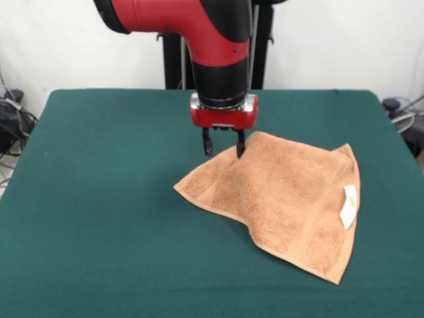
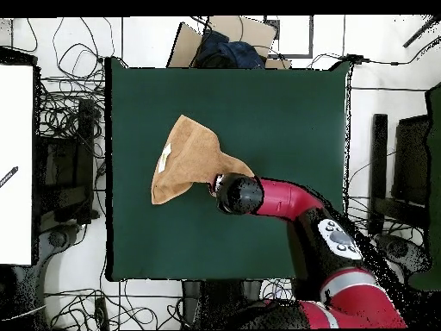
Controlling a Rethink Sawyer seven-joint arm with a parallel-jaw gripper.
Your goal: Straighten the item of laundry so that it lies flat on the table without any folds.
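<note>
The item of laundry [image 1: 291, 192], an orange-tan terry towel, lies rumpled on the green table [image 1: 99, 199], right of centre. A raised fold runs from its far corner toward the near edge, and a white label [image 1: 349, 205] sits on its right side. My gripper [image 1: 224, 147] hangs over the towel's far left corner. It is open, with green table showing between the fingers, and the right finger [image 1: 240, 144] touches the towel's edge. In the overhead view the towel [image 2: 189, 159] lies left of centre on the table [image 2: 284, 112], and the arm's wrist [image 2: 239, 194] hides the fingers.
Cables [image 2: 65, 121] crowd the floor to the left of the table, and a white panel [image 2: 15, 164] stands beyond them. A cardboard box with dark cloth [image 2: 226, 45] sits past the near edge. The arm's black pedestal [image 1: 173, 59] rises behind the table.
</note>
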